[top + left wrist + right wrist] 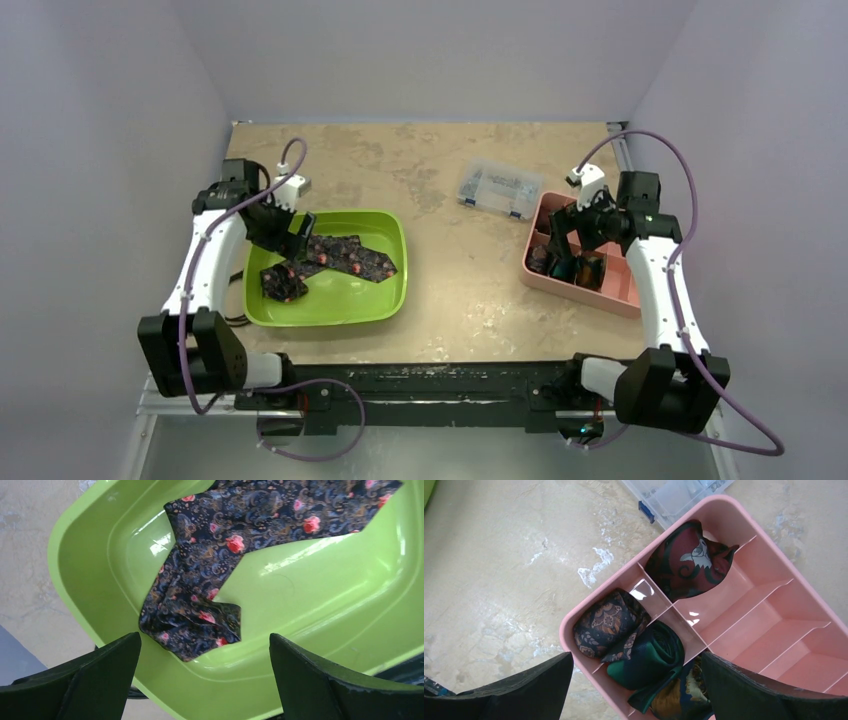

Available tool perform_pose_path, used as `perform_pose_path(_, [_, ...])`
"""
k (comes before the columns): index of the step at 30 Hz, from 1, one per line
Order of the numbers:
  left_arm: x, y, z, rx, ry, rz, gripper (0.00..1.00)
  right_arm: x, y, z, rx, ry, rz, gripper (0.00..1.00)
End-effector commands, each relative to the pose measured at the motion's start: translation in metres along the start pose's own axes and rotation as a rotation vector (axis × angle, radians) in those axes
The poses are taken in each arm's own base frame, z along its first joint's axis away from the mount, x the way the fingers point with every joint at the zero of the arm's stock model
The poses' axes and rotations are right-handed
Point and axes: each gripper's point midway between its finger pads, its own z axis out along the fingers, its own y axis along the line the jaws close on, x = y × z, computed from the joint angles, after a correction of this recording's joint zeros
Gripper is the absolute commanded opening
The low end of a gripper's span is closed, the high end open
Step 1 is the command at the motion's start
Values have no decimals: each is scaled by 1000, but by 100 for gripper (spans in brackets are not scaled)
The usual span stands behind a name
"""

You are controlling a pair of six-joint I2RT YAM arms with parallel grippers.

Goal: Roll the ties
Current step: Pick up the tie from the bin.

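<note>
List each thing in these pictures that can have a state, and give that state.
Floral tie: unrolled, lying loose in the green tray.
Rolled ties: coiled, stored in the pink box.
Pink box: some compartments filled, others empty.
Clear box: lid looks shut.
Left gripper: open, over the tray.
Right gripper: open, over the pink box.

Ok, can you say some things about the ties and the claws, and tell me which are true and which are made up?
1. The flowery tie lies in the green tray. True.
2. The left claw is squeezing that tie. False: it is open, gripping nothing.
3. The pink box holds rolled ties. True.
4. Every compartment of the pink box is full. False: several are empty.
5. The right claw is shut. False: it is open.
</note>
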Motion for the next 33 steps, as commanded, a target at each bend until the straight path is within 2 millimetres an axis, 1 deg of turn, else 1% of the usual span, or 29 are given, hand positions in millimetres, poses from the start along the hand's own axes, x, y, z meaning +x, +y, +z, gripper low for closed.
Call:
perform_pose_path(1, [-20, 28, 18, -59, 12, 164, 100, -22, 1, -9, -17, -46, -37, 99])
perform_pose_path(4, [-30, 34, 34, -31, 44, 246, 100, -21, 2, -10, -23, -41, -33, 99])
perform_pose_path(6, [-36, 35, 47, -13, 57, 294, 100, -20, 2, -10, -23, -37, -29, 99])
perform_pose_path(8, [-38, 33, 64, -14, 100, 369, 100, -19, 3, -12, -20, -30, -28, 99])
perform_pose_path(11, [-39, 19, 86, 21, 140, 478, 100, -16, 3, -13, -11, -20, -34, 99])
perform_pose_path(14, [-37, 6, 106, 68, 170, 537, 100, -14, 2, -16, 1, -10, -35, 99])
perform_pose_path(17, [-33, 2, 124, 99, 208, 584, 100, -14, -1, -19, 20, -3, -39, 99])
perform_pose_path(19, [-30, -2, 133, 123, 232, 623, 100, -15, -3, -20, 27, 0, -42, 99])
perform_pose_path(22, [-21, -7, 146, 149, 267, 677, 100, -16, -6, -22, 41, 4, -46, 99])
perform_pose_path(24, [-18, -9, 152, 146, 269, 702, 97, -17, -7, -23, 50, 7, -50, 99])
perform_pose_path(25, [-18, -11, 154, 150, 263, 715, 94, -17, -8, -23, 53, 10, -52, 99])
perform_pose_path(26, [-18, -13, 155, 155, 257, 732, 88, -17, -9, -23, 55, 14, -54, 99])
perform_pose_path(29, [-16, -12, 164, 123, 267, 776, 66, -18, -11, -23, 62, 15, -55, 99])
perform_pose_path(30, [-15, -12, 167, 118, 268, 787, 57, -19, -12, -23, 63, 14, -56, 99])
perform_pose_path(32, [-15, -14, 170, 130, 268, 797, 33, -19, -14, -21, 65, 16, -54, 99])
perform_pose_path(33, [-16, -16, 169, 137, 265, 792, 22, -19, -14, -21, 66, 19, -51, 99])
